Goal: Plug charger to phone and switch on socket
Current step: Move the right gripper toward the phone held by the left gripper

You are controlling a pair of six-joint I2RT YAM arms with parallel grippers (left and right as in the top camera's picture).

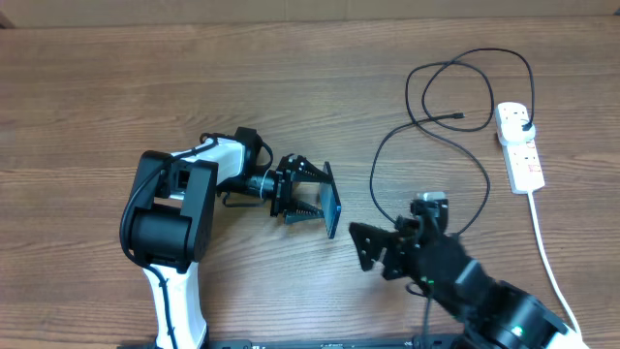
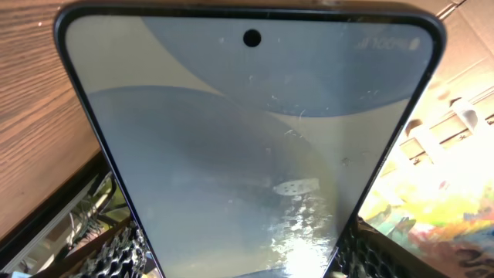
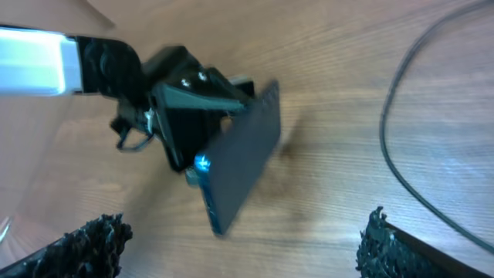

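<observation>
My left gripper (image 1: 318,194) is shut on the phone (image 1: 334,201) and holds it on edge just above the table's middle. In the left wrist view the phone's pale blue screen (image 2: 247,139) fills the frame, with a black finger (image 2: 116,251) pressed to each long side. My right gripper (image 1: 373,248) stands open just right of the phone, nothing between its fingers (image 3: 85,243). It faces the dark phone (image 3: 243,154). The charger (image 1: 426,126) lies in black loops at the right, its connector tip (image 1: 457,118) loose on the wood and its plug (image 1: 524,124) in the white socket (image 1: 520,153).
The socket's thick white cord (image 1: 547,257) runs down the right side toward the front edge. A loop of the black cable (image 3: 401,154) lies close to my right gripper. The left arm's white and black body (image 1: 174,213) fills the front left.
</observation>
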